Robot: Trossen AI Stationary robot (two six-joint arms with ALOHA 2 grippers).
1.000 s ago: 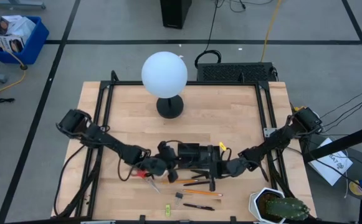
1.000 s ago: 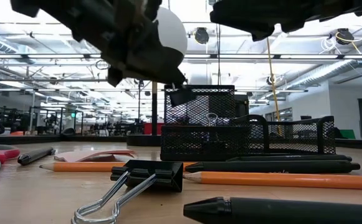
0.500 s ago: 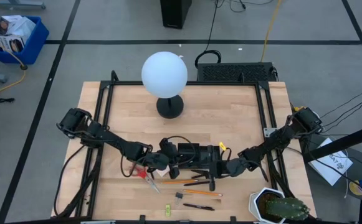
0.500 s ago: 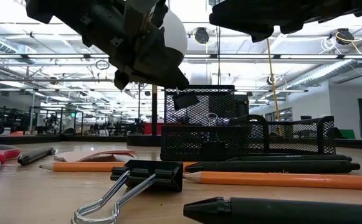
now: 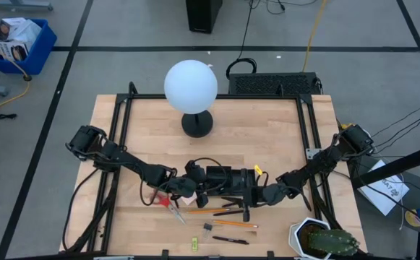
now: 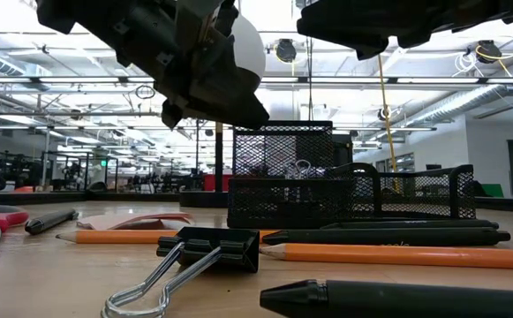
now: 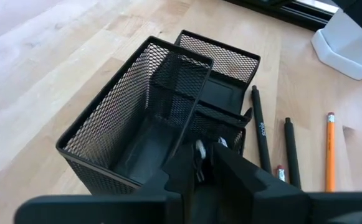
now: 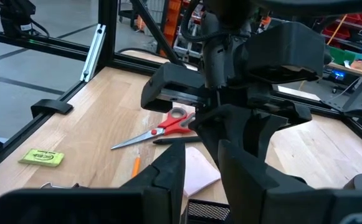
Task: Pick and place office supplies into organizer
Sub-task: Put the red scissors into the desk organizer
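Observation:
The black mesh organizer (image 5: 224,177) stands mid-table, with its tall compartment (image 6: 282,177) on the left. My left gripper (image 7: 204,163) hangs just above that compartment's rim, its fingers slightly open and holding nothing. Silver clip wire (image 6: 300,168) shows through the mesh inside. My right gripper (image 8: 202,180) hovers open above the organizer's right end and faces the left one. On the table lie the red-handled scissors (image 8: 168,127), the pink pad (image 8: 199,174), orange pencils (image 5: 220,211), black pens (image 5: 231,240), a black binder clip (image 6: 207,252) and a yellow-green piece (image 8: 42,157).
A white globe lamp (image 5: 191,87) on a round black base stands at the far middle of the table. A white pot with a green plant (image 5: 322,240) sits at the near right corner. Black frame rails (image 5: 119,144) run along the table's left and right sides.
A small black clip hung from my left gripper's fingertips above the organizer's tall compartment. It no longer shows there: the gripper has let it go and it has dropped out of sight into the mesh. My right gripper has kept still.

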